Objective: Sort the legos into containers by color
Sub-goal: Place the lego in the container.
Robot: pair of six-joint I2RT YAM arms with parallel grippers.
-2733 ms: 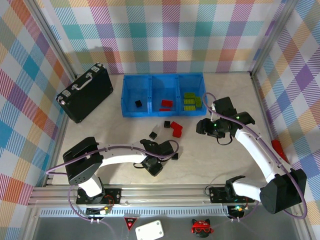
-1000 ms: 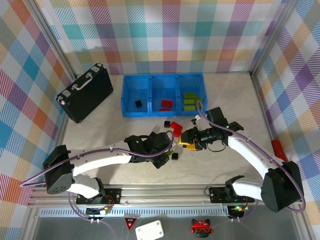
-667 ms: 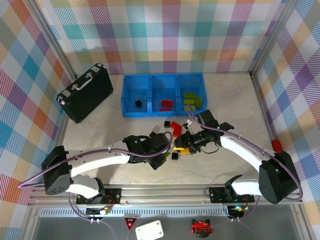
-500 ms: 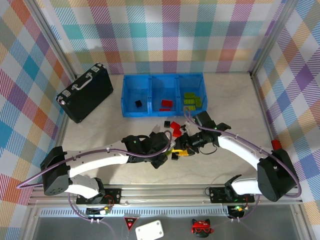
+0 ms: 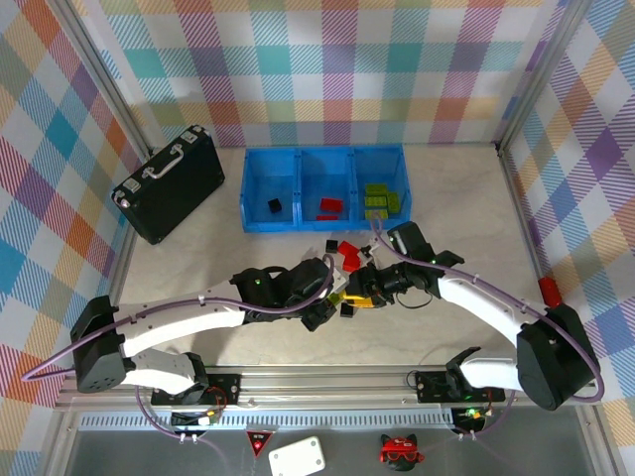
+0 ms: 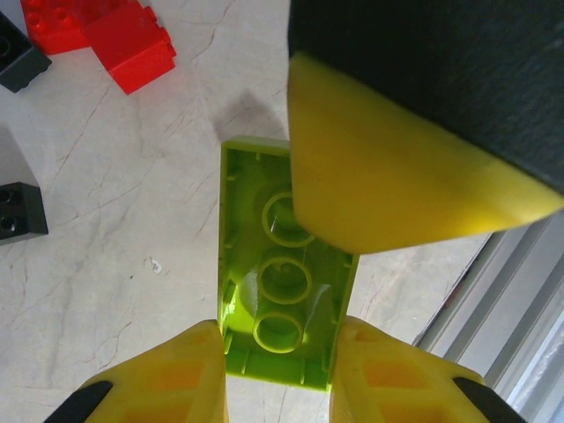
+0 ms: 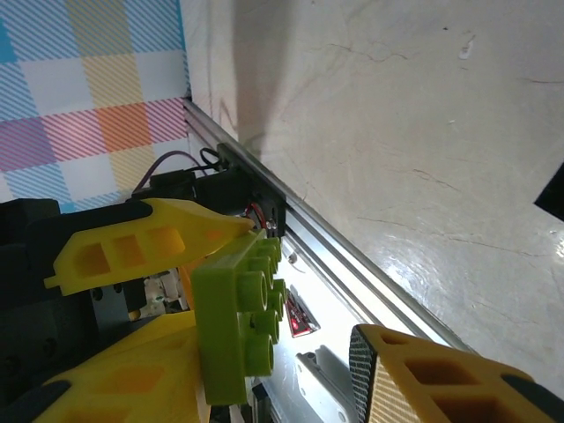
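Logged lime-green brick (image 6: 282, 291) in the air on the arm side of blue tray (image 5: 298, 224), near its right-end compartment, which holds green bricks (image 5: 380, 198). Pinched across short width at one end by left gripper (image 6: 280, 357), long axis running out past those fingertips. Found right gripper (image 7: 278, 352) spread wide astride the free end, one finger touching. Judged a handover; right arm nearer that compartment.

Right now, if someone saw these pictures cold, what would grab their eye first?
First, the lime brick, pinched in the left gripper mid-table, with the open right gripper straddling it. Next, the blue tray at the back, which holds black, red and lime bricks, one color per compartment. The black case sits at the far left.
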